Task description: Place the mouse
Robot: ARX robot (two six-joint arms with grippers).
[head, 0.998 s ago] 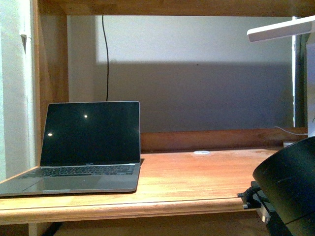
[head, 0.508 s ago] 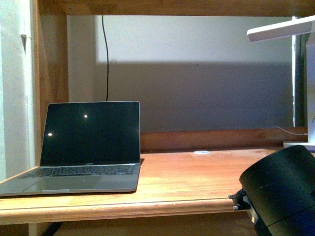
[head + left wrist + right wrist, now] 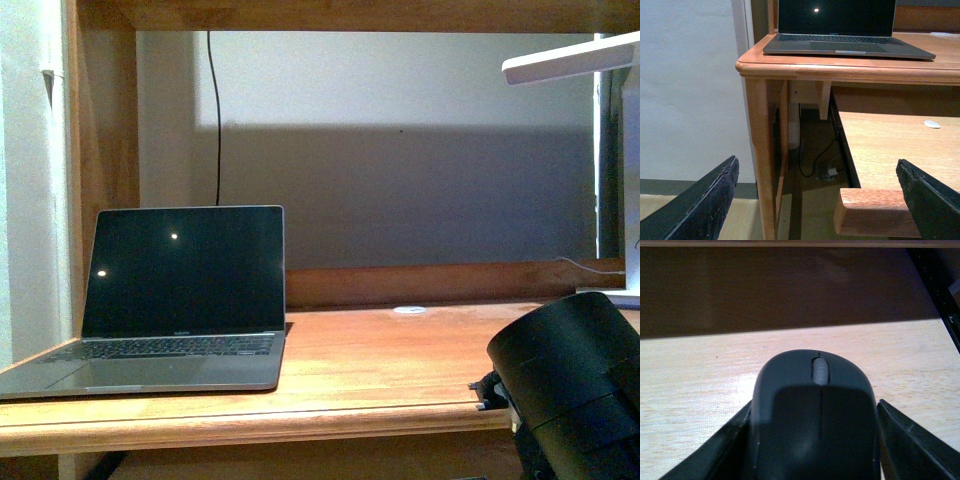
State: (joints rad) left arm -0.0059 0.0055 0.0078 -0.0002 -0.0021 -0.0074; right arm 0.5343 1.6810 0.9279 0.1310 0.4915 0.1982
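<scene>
Right gripper (image 3: 814,404) pinching the mouse (image 3: 815,425); left gripper (image 3: 815,200) spread wide.
The dark grey mouse sits clamped between the right fingers, scroll wheel up, over a pale wooden shelf (image 3: 690,380). In the front view the right arm (image 3: 570,395) fills the lower right of the frame at the desk (image 3: 380,360) edge. The open laptop (image 3: 180,300) stands lower left, with a small white disc (image 3: 409,310) mid-frame.

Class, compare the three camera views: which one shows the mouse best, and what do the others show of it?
The right wrist view: the mouse fills the middle, scroll wheel visible, between the fingers of the right gripper. The front view shows only the right arm, no mouse; the left wrist view shows none either.
</scene>
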